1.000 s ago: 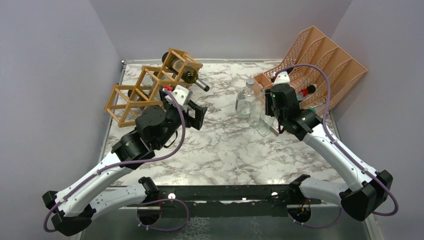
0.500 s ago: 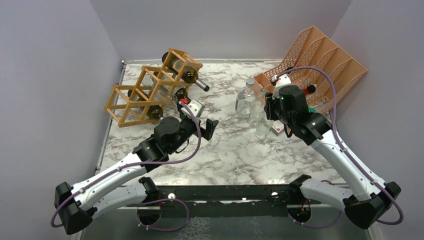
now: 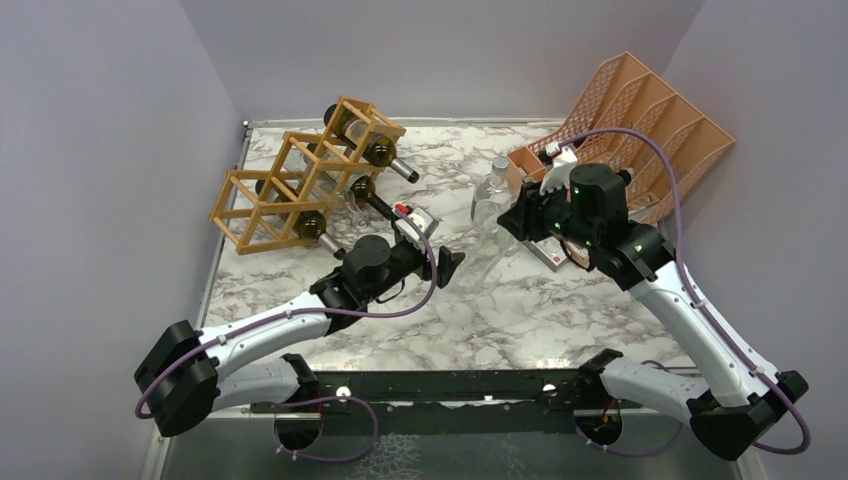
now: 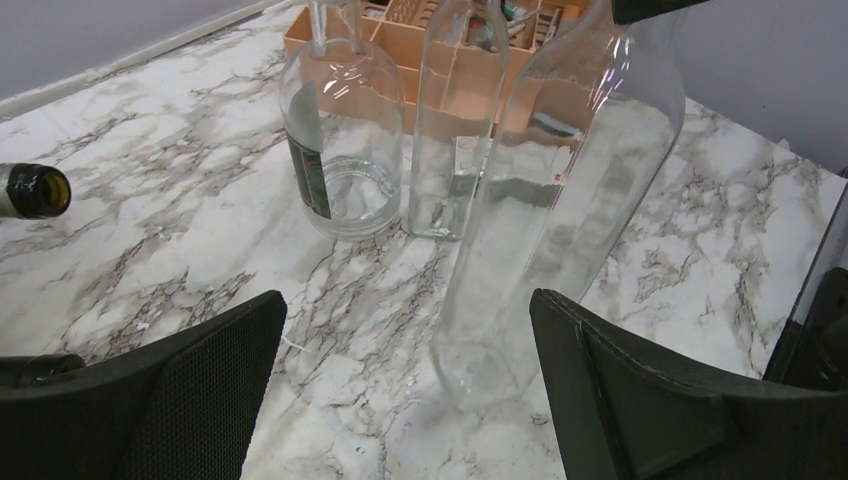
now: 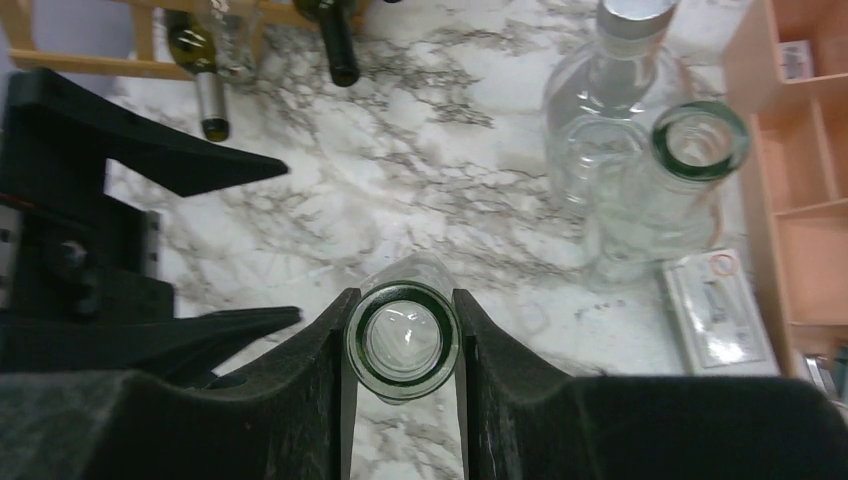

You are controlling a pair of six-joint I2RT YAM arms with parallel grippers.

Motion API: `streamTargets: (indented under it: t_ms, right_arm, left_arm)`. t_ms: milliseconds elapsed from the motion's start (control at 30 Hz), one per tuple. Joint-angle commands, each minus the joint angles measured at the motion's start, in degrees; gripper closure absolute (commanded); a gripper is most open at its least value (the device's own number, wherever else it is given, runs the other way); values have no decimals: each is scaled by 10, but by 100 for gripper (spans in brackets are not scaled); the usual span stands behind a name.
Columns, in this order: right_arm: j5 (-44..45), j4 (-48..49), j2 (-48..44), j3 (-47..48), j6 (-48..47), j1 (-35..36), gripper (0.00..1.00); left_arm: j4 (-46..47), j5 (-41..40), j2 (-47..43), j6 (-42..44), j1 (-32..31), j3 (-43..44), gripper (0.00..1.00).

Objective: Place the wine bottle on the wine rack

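A clear glass wine bottle (image 4: 560,200) leans over, its base low near the marble table (image 4: 150,230). My right gripper (image 5: 402,345) is shut on its neck just below the green-rimmed mouth (image 5: 372,372); in the top view the right gripper (image 3: 520,215) holds the bottle (image 3: 492,258) slanting down to the left. My left gripper (image 4: 410,400) is open and empty, and the bottle's base lies beyond its fingertips (image 4: 640,390), nearer the right one. In the top view the left gripper (image 3: 447,262) is just left of the bottle. The tan wooden wine rack (image 3: 262,195) stands at the back left with dark bottles (image 3: 380,153) in its cells.
Two other clear bottles (image 4: 340,130) (image 4: 450,120) stand behind the held one, in front of the salmon-orange file organiser (image 3: 650,130). A small flat box (image 5: 715,310) lies by the organiser. Dark bottle necks (image 5: 335,45) stick out of the rack towards the table's middle.
My left arm has swung right, away from the rack, to the clear bottle. My right gripper has moved left and tipped the bottle, its base now towards the left gripper.
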Motion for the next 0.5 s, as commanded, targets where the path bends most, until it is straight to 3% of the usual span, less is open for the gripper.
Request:
streamTargets:
  t_ms: [0,267,467]
  right_arm:
    - [-93,106,3,21,114,-2,99]
    - [-78,167,2,-11,199,-2,99]
    - [-73,171,-2,-8,222,-2,99]
  left_arm:
    - [60,42,28,25,-3,1,1]
    - [60,87,43,43,-3,-11,2]
    - [60,60,46,64,-3,-24,10]
